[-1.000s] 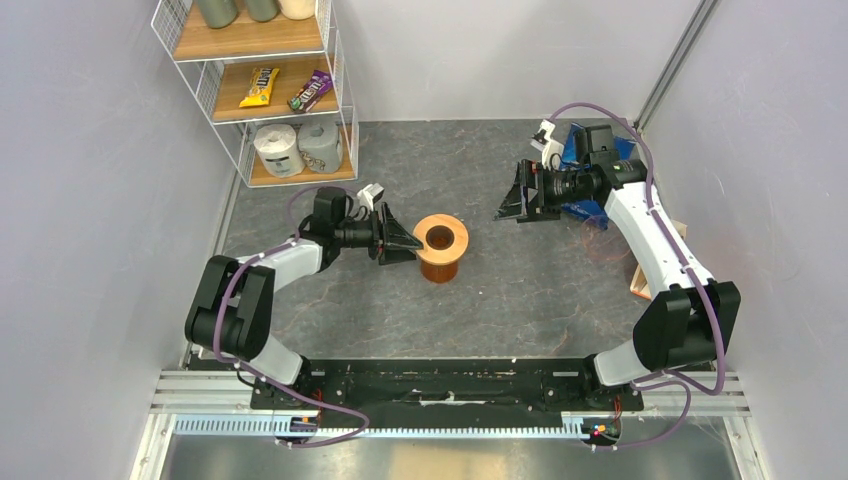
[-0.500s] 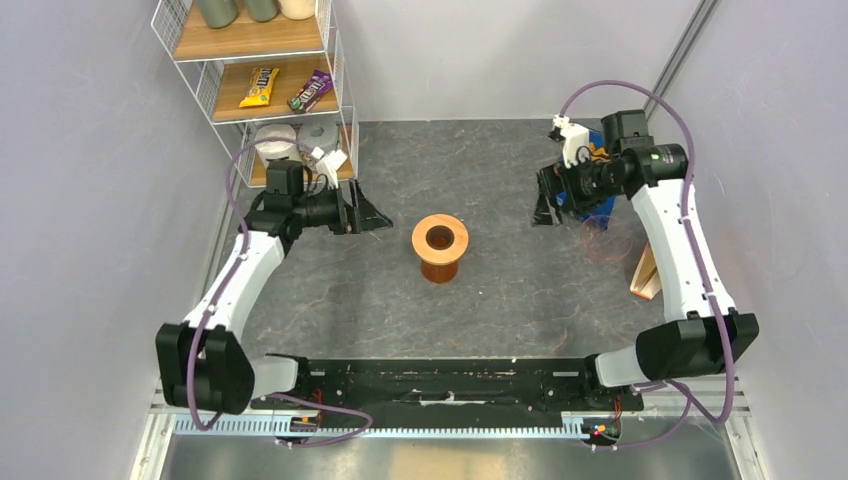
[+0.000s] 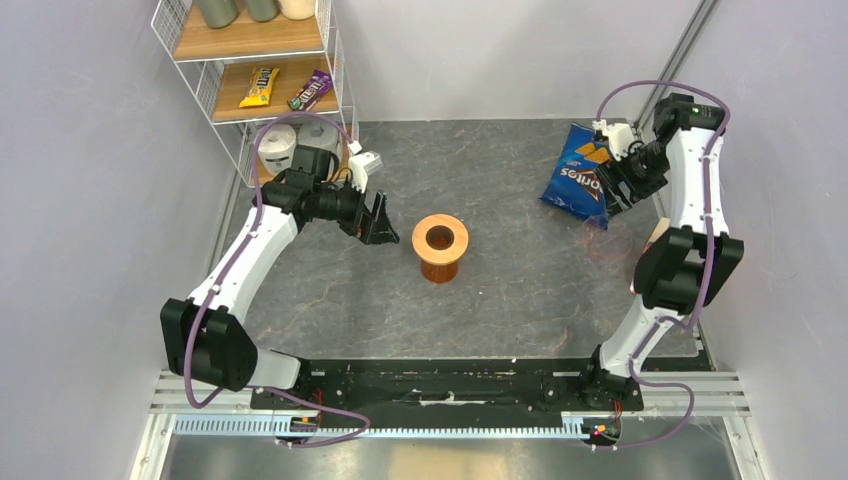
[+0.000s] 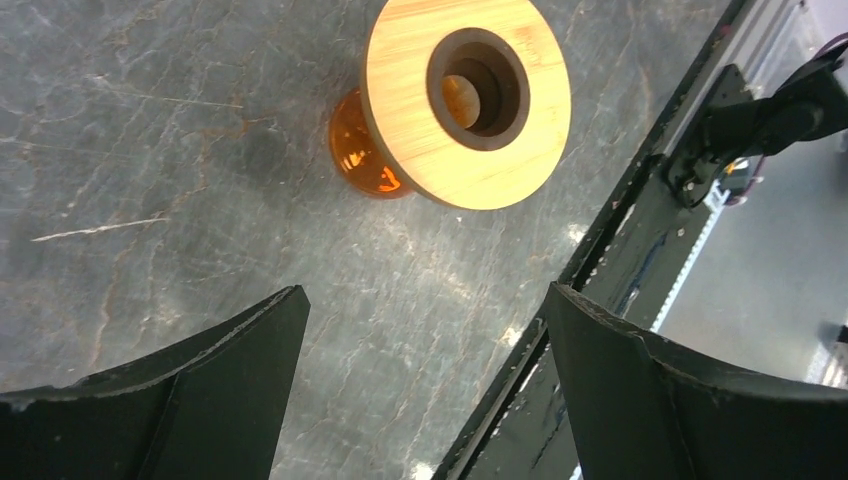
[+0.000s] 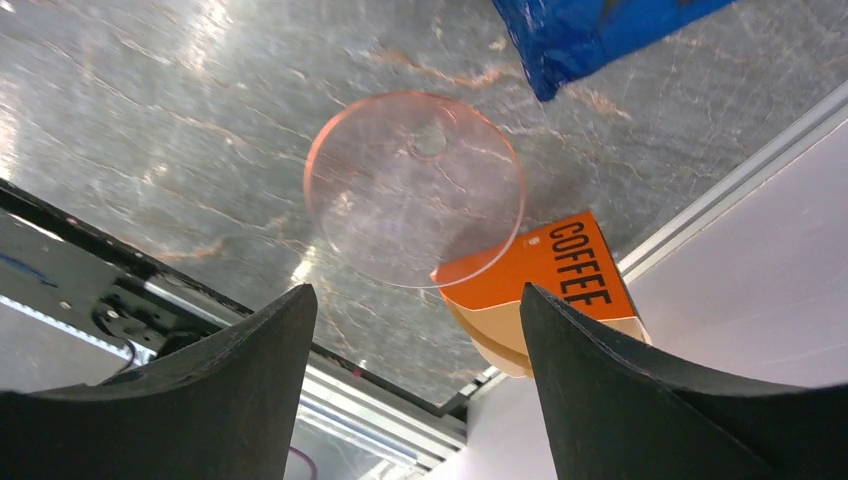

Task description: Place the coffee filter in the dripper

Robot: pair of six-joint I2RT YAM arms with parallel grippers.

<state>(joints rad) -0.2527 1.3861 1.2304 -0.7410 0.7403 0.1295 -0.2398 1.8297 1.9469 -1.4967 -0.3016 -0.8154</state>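
Standing mid-frame: orange-brown dripper (image 3: 440, 247), wide round rim, dark centre hole. Blue Doritos bag (image 3: 578, 178), clear disc (image 5: 414, 190), orange COFFEE box (image 5: 545, 270) at right. Left gripper (image 4: 422, 300) and right gripper (image 5: 415, 297) spread wide, empty.

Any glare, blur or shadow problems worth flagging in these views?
Top external: even light, sharp, no glare. Left wrist: the orange-brown wooden-rimmed dripper is crisp, with a soft shadow beside it; the black fingers close to the lens look slightly soft. Right wrist: bright glare on the grey stone table at top left; the clear pink round disc is faint but readable.
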